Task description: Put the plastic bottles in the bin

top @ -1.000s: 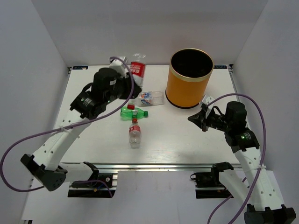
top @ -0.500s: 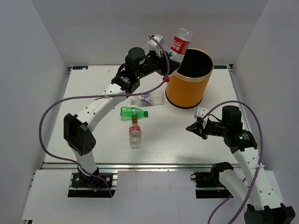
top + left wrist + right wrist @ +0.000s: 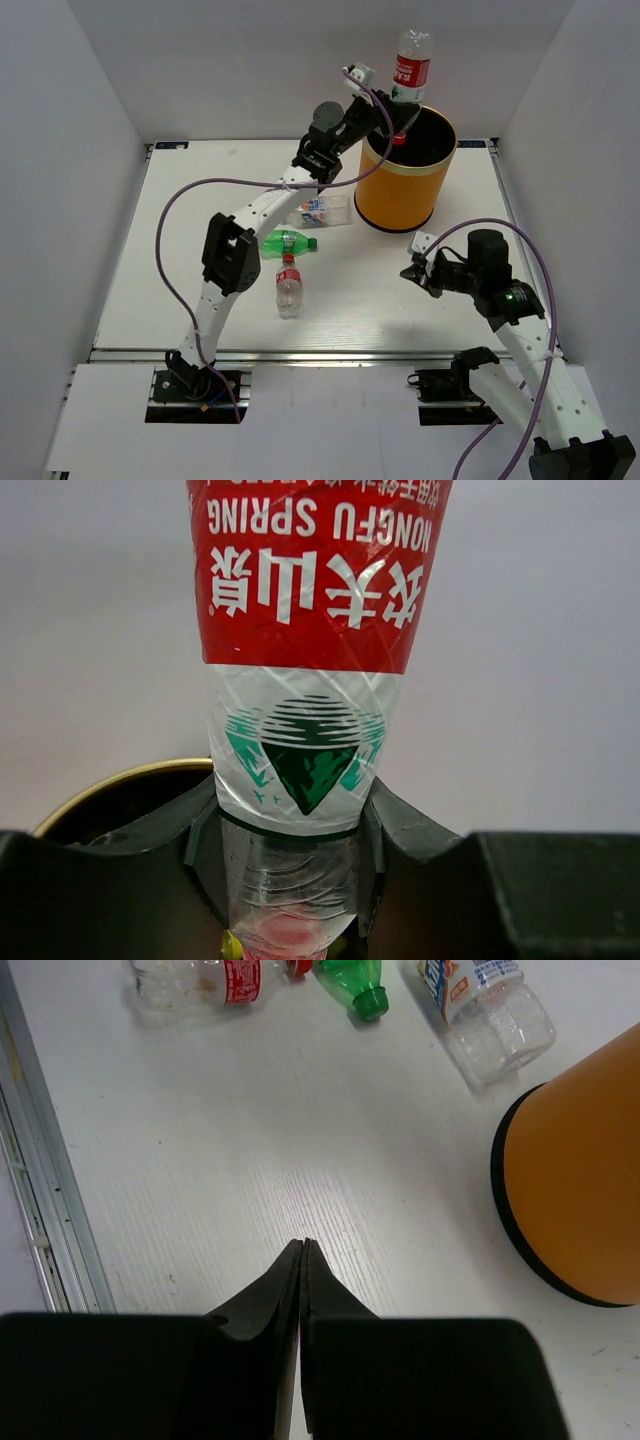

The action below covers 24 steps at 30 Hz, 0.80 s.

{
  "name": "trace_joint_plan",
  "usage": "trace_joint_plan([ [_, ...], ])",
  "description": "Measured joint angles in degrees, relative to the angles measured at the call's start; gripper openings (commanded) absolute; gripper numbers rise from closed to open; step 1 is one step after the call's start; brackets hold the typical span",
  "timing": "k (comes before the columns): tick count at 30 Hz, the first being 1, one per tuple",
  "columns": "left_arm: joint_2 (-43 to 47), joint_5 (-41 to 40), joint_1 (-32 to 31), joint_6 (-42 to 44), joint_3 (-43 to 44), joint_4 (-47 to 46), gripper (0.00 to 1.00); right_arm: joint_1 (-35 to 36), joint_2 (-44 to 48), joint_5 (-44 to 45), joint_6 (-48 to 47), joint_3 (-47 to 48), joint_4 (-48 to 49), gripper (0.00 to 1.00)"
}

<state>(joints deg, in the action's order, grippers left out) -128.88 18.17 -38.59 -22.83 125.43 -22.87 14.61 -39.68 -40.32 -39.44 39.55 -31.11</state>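
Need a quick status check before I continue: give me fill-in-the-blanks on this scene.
The left claw holds a red-labelled bottle over the ___ bin.
That bottle's cap points ___.
The right claw is shut, holding ___.
On the table lie ___ bottles: green bottle, blue-labelled bottle, nearest bottle.
Missing: orange; down; nothing; three.

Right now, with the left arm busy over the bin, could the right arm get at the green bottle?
Probably yes: the right gripper is shut and empty, with only bare table between it and the green bottle; the bin stands aside.
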Motion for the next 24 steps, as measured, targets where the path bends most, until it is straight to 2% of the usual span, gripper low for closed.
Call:
trace_joint_plan([
  [1, -1.73, -0.63, -0.15, -0.26, 1.20, -0.20, 0.16, 0.39, -0.55, 0.70, 0.00, -0.02, 0.00, 0.04],
  [2, -3.26, -1.38, -0.28, -0.50, 2.01, -0.33, 0.33, 0.76, -0.83, 1.29, 0.00, -0.02, 0.04, 0.07],
  [4, -5.38, -3.06, -0.37, -0.98, 2.45, -0.33, 0.57, 1.38, -0.87, 2.34, 0.35, -0.04, 0.17, 0.30],
  [5, -6.21, -3.96, -0.44, -1.09, 2.45, -0.24, 0.85, 1.70, -0.81, 2.80, 0.35, -0.04, 0.42, 0.40],
  [6, -6.91, -4.74, -0.55, -1.03, 2.45, -0.22, 0.94, 1.92, -0.76, 3.13, 0.52, -0.04, 0.81, 0.56],
  [8, -7.76, -6.03, -0.72, -1.51, 2.45, 0.46, 1.00, 2.21, -0.72, 3.67, 0.83, -0.07, 1.29, 0.64],
  [11, -7.58, -7.32, -0.87, -1.55, 2.45, 2.19, 1.00, 2.71, -0.72, 4.20, 1.55, -0.15, 1.95, 0.70],
  [15, -2.32, -8.35, -0.92, 0.55, -1.22, 6.95, 1.00, 3.91, -2.54, 4.44, 3.02, -0.35, 3.37, 0.70],
  [16, 0.00, -8.70, -0.92, 1.62, -2.84, 9.09, 1.00, 4.63, -3.48, 4.72, 3.41, -0.35, 3.85, 0.57],
  [17, 4.70, -9.09, -0.92, 2.73, -6.49, 11.65, 1.00, 5.40, -4.92, 5.14, 3.67, -0.33, 4.42, 0.50],
  [19, 14.43, -10.16, -0.94, 5.07, -14.53, 15.21, 1.00, 7.89, -9.09, 6.54, 5.18, 0.22, 4.87, 0.45],
  [22, 34.69, -12.61, -0.94, 8.24, -32.33, 19.65, 1.00, 13.25, -18.62, 9.46, 8.35, 3.21, 5.22, 0.45],
  [24, 49.70, -15.32, -0.92, 10.32, -43.82, 21.07, 1.00, 17.94, -25.33, 11.56, 11.04, 5.75, 5.99, 0.49],
])
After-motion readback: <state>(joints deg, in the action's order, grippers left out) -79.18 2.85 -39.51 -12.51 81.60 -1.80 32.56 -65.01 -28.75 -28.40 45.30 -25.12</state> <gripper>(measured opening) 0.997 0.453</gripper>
